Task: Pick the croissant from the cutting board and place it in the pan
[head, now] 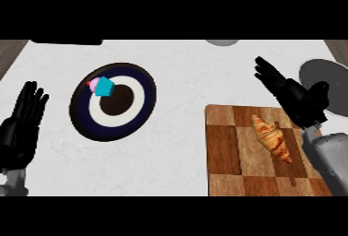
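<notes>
Counter (183,152), white and wide, carries everything here. Cutting board (234,161) lies just below and left of the right hand (292,94), which hangs over its upper right corner with fingers straight and spread, holding nothing. The croissant (270,137) rests on the board just beneath that hand, slanting from upper left to lower right. To grasp it well, the hand likely should come down and draw back a little, closing across the narrow middle. The grey pan (326,73) sits close behind the hand, so the carry looks short. Well off to the hand's left stands a dark plate (139,110) with a small cupcake (102,86), clear of the path. The left hand (20,129) rests open at the far left edge.
</notes>
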